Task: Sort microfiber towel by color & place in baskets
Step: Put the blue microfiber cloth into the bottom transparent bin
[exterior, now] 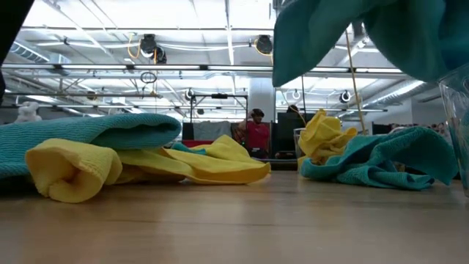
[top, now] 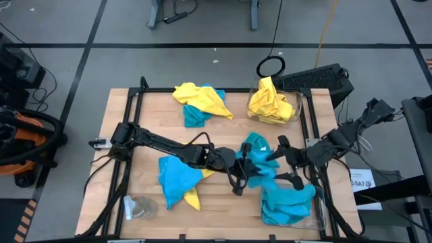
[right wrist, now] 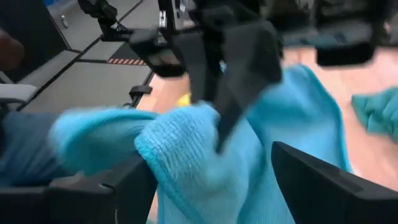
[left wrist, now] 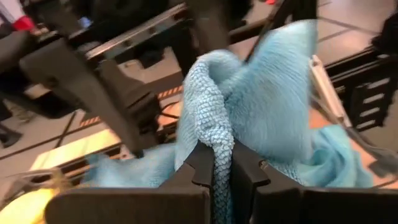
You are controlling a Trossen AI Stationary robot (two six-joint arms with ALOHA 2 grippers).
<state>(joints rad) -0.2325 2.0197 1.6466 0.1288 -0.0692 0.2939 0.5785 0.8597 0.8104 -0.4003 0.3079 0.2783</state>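
Note:
A turquoise towel [top: 258, 160] hangs in the air between my two grippers, above the table's near right part; in the low view the towel [exterior: 352, 37] is clear of the table. My left gripper [top: 237, 177] is shut on it. My right gripper [top: 281, 160] is open, one finger on either side of the towel [right wrist: 205, 162]. The near right basket [top: 317, 217] holds blue towels. The far right basket [top: 297, 108] holds yellow towels [top: 270, 102]. Mixed heaps lie at the far middle [top: 199, 101] and near left [top: 177, 179]. My left gripper [left wrist: 216, 160] pinches a bunched fold of the turquoise towel [left wrist: 211, 134] between its two fingers, coming level from the table's left. The towel is lifted clear, and its loose part [left wrist: 280, 106] hangs beyond the fingers. My right gripper [right wrist: 217, 180] is open around the same towel; a rolled edge [right wrist: 155, 146] lies at one finger [right wrist: 124, 183], but I cannot tell whether they touch.
A small clear round glassy object [top: 138, 206] lies at the near left corner. A dark keyboard-like thing [top: 317, 79] and a ring [top: 271, 66] sit beyond the far right edge. Bare wood shows between the heaps [top: 155, 128]. A person [exterior: 256, 132] stands far behind the table.

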